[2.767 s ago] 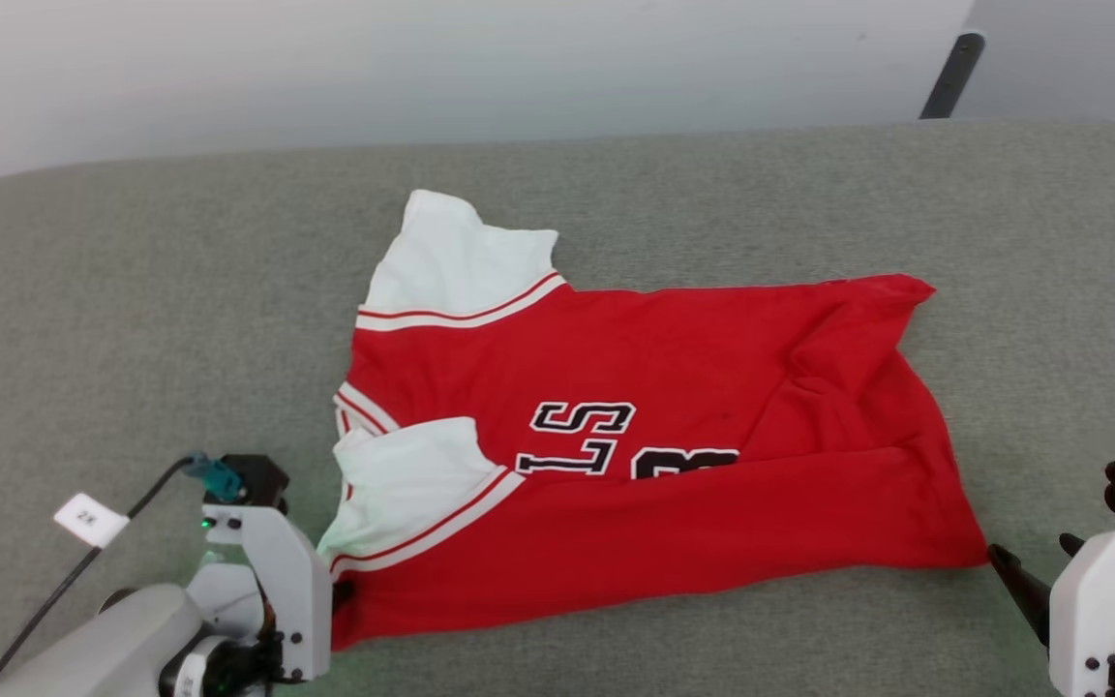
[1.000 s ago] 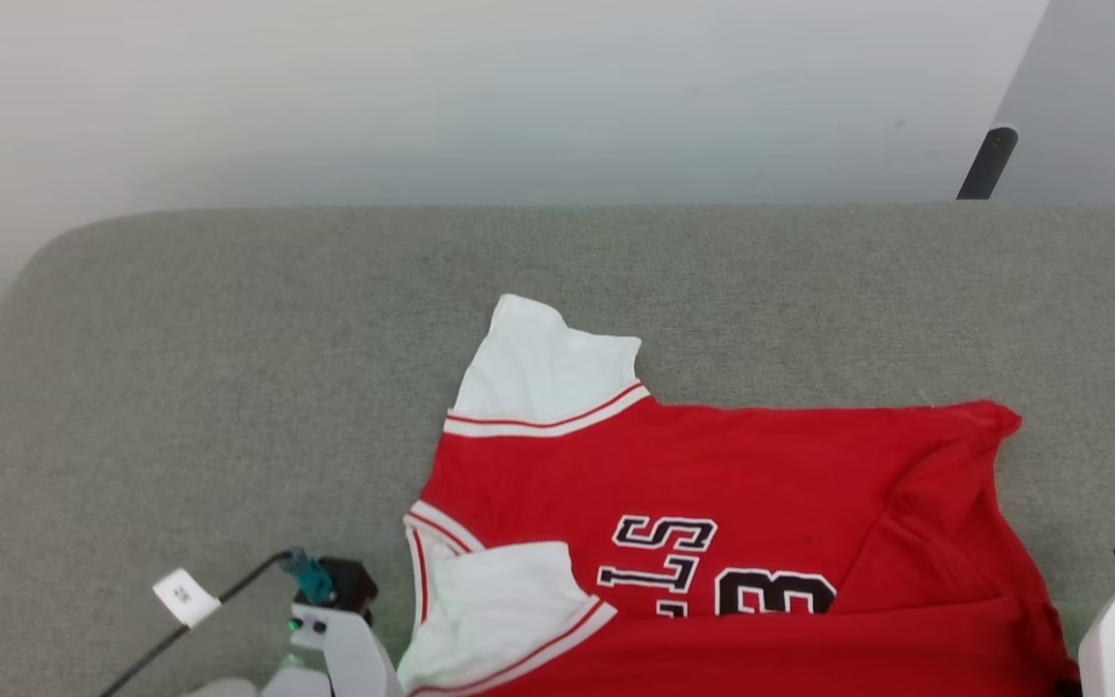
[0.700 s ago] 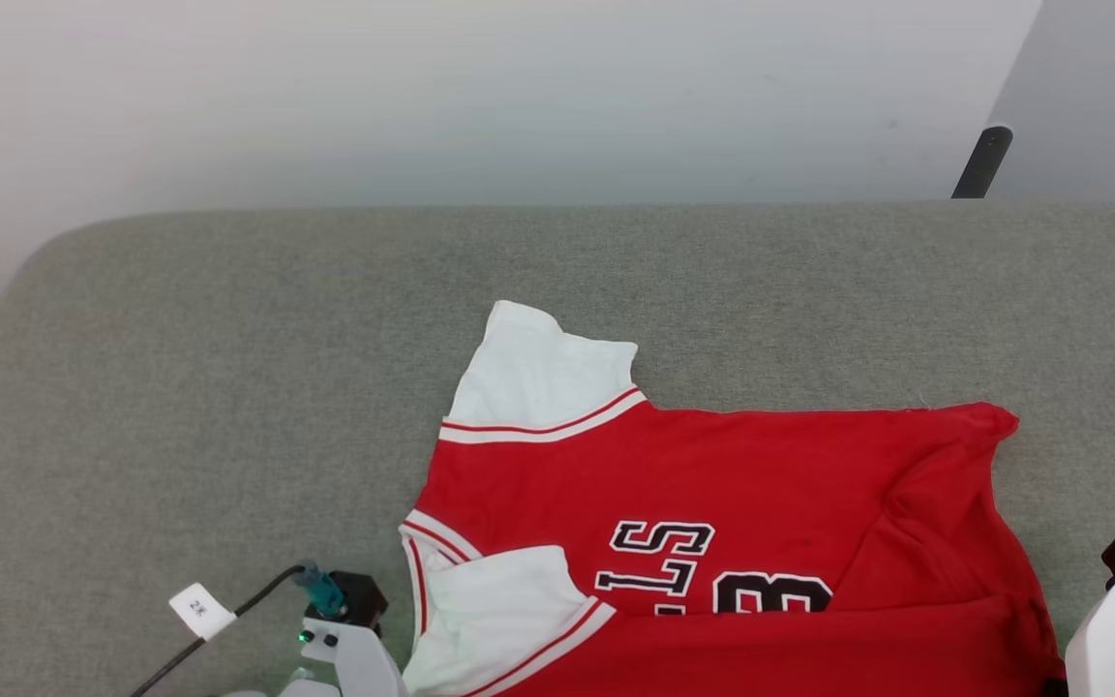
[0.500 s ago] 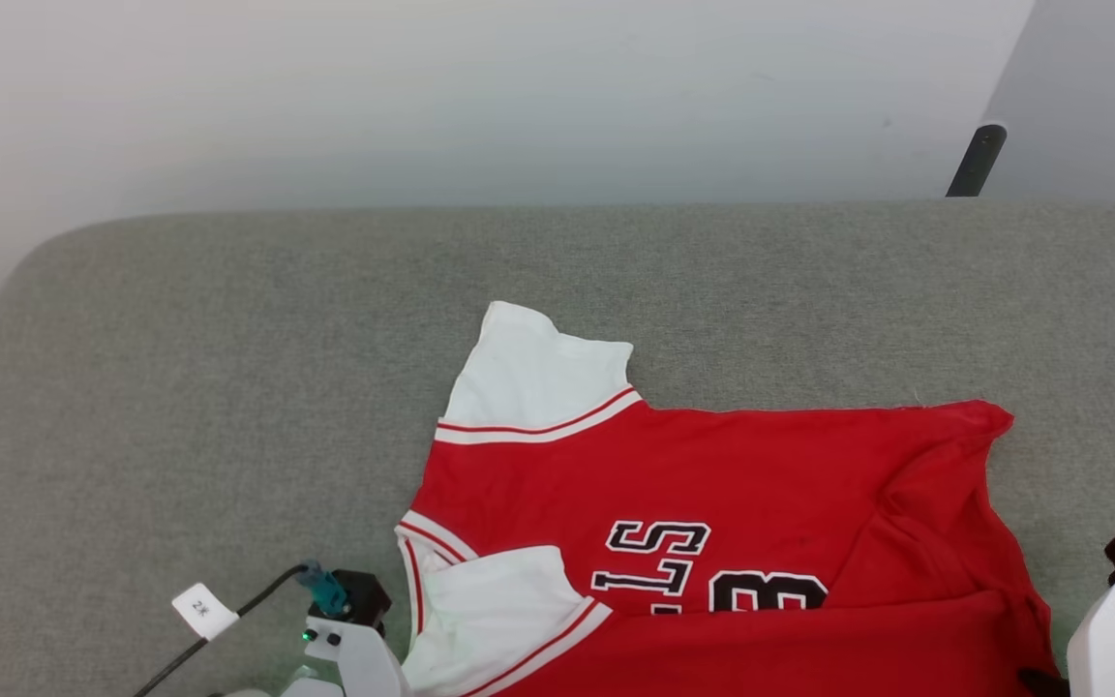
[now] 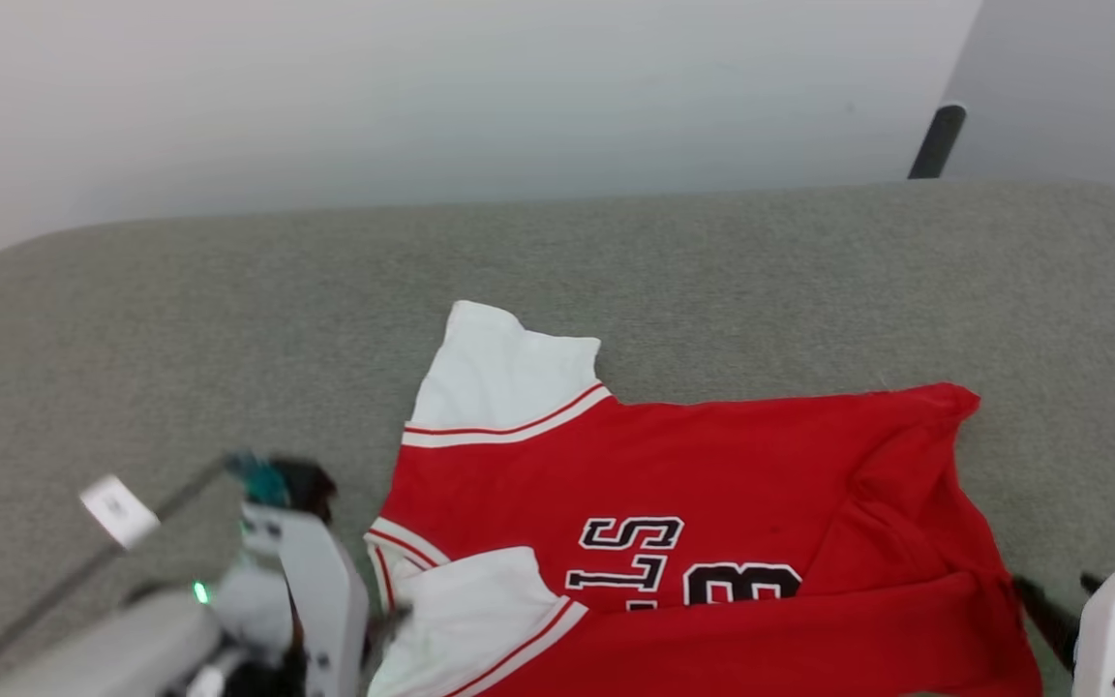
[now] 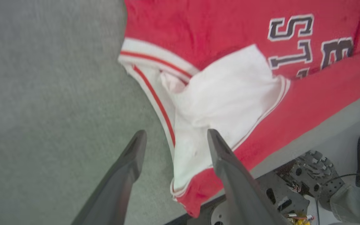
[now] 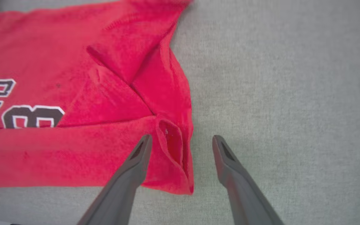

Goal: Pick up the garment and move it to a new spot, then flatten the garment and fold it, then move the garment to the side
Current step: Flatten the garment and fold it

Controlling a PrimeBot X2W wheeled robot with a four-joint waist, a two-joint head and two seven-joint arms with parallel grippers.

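L pincer [image 6: 177,133] is at the shirt's left end, fingers wide apart, w/ the white sleeve [image 6: 223,103] lying loose between them. The red shirt [image 5: 693,465] lies on the grey table [image 5: 180,310], near edge folded over the letters [image 5: 630,557]. R pincer [image 7: 182,137] is at the right end, fingers apart too, w/ the red corner [image 7: 173,150] loose between them.

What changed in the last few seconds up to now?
The left gripper appears to have let go of the shirt at its near edge: it stands open over the white sleeve, the right gripper still open at the red corner. The head camera shifted. The shirt keeps its fold on the grey surface.
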